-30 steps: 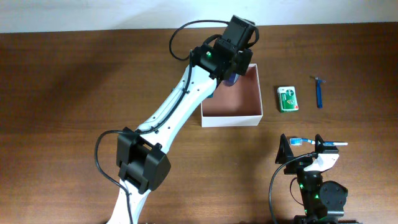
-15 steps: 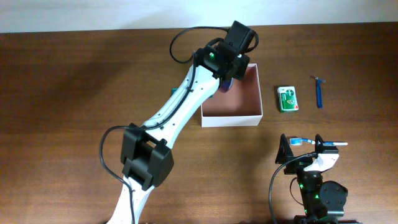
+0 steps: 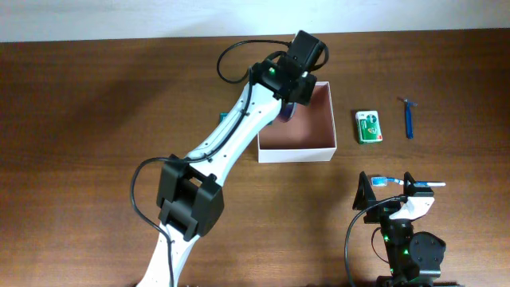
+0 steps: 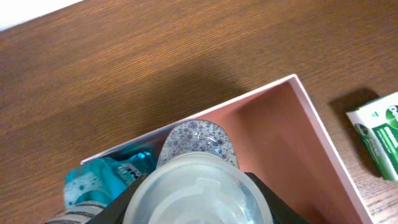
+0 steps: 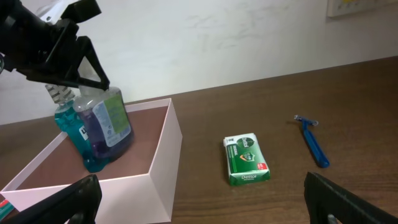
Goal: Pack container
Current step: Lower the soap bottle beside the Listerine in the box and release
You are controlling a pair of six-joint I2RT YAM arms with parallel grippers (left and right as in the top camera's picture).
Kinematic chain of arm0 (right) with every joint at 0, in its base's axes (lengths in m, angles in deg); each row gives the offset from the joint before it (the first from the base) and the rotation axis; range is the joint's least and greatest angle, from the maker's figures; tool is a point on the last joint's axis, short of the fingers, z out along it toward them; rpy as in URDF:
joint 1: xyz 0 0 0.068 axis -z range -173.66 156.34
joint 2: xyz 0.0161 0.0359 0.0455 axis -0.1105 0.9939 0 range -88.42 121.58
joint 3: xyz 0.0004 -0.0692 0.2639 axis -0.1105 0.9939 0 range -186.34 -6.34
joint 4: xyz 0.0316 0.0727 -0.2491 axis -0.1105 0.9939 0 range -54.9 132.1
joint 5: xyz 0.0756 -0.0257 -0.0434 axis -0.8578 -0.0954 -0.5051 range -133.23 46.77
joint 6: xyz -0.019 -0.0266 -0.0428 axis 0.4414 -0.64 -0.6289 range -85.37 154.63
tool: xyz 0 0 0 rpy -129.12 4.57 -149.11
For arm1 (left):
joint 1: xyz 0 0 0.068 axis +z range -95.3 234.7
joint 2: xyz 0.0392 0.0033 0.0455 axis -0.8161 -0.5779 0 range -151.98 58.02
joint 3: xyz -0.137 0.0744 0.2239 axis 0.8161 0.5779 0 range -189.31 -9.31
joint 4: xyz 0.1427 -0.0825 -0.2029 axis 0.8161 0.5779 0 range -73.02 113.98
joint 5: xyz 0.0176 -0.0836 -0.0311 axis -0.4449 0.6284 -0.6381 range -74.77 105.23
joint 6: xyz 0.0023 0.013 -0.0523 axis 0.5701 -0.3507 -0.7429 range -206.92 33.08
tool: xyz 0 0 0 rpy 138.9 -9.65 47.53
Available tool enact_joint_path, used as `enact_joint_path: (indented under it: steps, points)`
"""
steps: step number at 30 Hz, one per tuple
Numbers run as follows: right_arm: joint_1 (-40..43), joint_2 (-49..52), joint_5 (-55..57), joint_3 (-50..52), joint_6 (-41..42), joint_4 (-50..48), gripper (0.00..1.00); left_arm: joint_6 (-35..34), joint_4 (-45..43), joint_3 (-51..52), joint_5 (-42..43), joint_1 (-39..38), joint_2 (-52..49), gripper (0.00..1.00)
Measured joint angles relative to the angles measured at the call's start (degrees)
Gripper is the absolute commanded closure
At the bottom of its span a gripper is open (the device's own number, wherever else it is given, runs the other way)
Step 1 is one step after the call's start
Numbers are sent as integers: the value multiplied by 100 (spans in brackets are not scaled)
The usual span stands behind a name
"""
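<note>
The container (image 3: 296, 151) is a square white-walled box with a pinkish-brown inside, at the table's middle; it also shows in the left wrist view (image 4: 280, 143) and the right wrist view (image 5: 155, 168). My left gripper (image 3: 292, 94) is shut on the top of a clear bottle of purple liquid (image 5: 106, 121), which stands tilted in the container's far-left corner. The bottle's top shows low in the left wrist view (image 4: 196, 146). A teal bottle (image 5: 64, 121) stands right beside it in that corner. My right gripper (image 3: 396, 191) is open and empty near the front edge (image 5: 208, 199).
A green-and-white soap packet (image 3: 368, 127) lies right of the container, and a blue razor (image 3: 409, 118) lies further right. A toothbrush (image 3: 406, 182) rests by my right gripper. A small green item (image 3: 225, 117) peeks out left of the container, under the left arm.
My left gripper has moved down a little with the purple bottle, settling over the container's far-left corner. The right arm has not moved.
</note>
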Motion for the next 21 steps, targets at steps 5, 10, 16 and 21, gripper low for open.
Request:
enact_joint_path:
  steps: [5,10,16,21]
  points:
    - [0,0,0,0,0,0,1,-63,31,0,15,101,-9,81]
    - [0,0,0,0,-4,0,1,-81,31,0,24,122,-55,78]
    - [0,0,0,0,-7,0,1,-83,37,0,96,120,-190,78]
    - [0,0,0,0,-2,0,1,-83,52,0,136,120,-197,74]
